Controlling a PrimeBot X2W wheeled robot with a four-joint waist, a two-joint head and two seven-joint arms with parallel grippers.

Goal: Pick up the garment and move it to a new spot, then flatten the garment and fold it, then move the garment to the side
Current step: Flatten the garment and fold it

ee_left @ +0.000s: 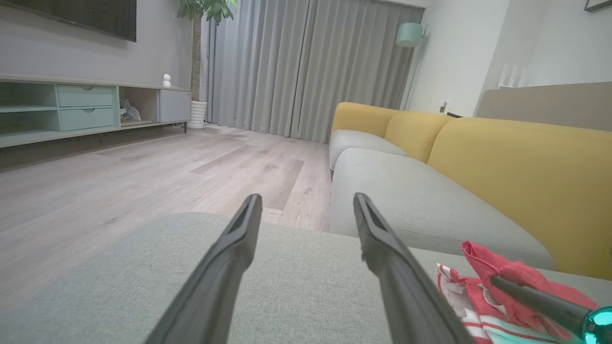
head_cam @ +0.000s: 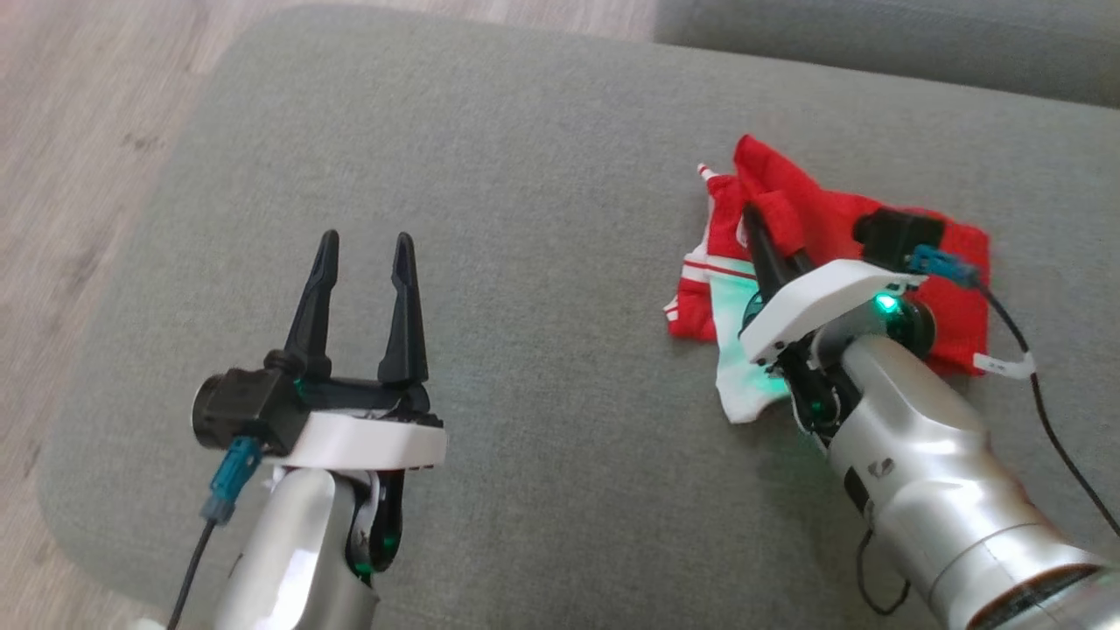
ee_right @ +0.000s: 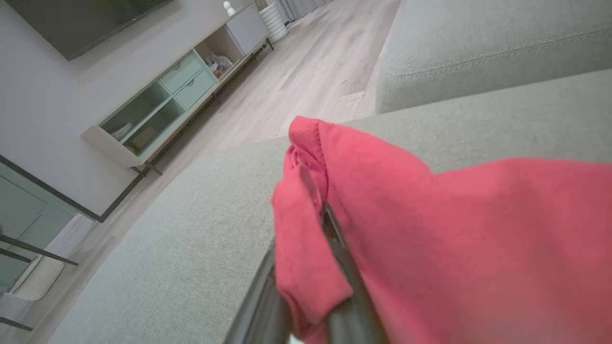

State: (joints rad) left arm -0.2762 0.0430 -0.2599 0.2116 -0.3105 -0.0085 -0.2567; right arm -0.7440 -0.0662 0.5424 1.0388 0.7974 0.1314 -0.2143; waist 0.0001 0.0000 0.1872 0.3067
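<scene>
Garment, red and white, lies bunched at right centre on the grey cushion, long axis roughly left-right, one red corner pointing up-frame. My right tool is clamped on a red fold. My left tool stands open, lower left, well apart.

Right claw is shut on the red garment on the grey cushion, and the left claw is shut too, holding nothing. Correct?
Not quite. The left claw is open, fingers spread and holding nothing, as the left wrist view shows. The rest stands: the right claw is shut on the red garment on the grey cushion.
</scene>
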